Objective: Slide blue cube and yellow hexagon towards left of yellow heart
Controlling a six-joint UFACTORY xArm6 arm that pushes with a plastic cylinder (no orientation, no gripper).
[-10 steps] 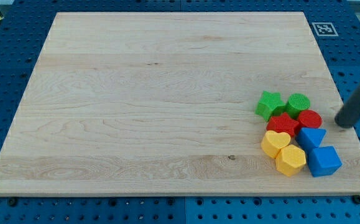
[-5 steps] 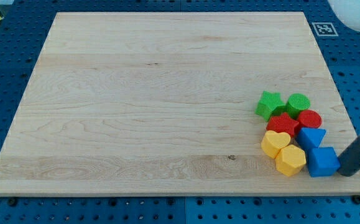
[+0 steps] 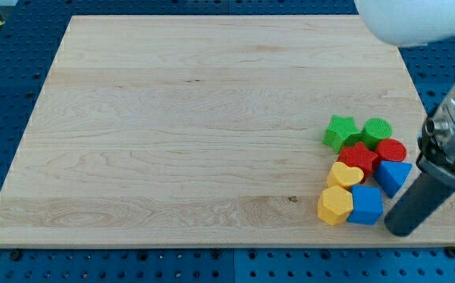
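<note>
Here, near the view's bottom right, my tip [image 3: 400,233] rests on the wooden board [image 3: 172,118], just to the right of the blue cube [image 3: 365,205]; whether they touch cannot be told. The arm carries no claw, only the dark rod, which leans up toward the view's right. The blue cube sits pressed against the yellow hexagon [image 3: 335,206] on its left, the pair forming a short row running left to right. Just above them lies the yellow heart [image 3: 345,174], touching both. Right of the heart is the blue triangle [image 3: 393,176], pointing downward. Farther up sit a red star-like block [image 3: 358,155], the red cylinder [image 3: 391,150], the green star [image 3: 340,132] and the green cylinder [image 3: 376,130].
</note>
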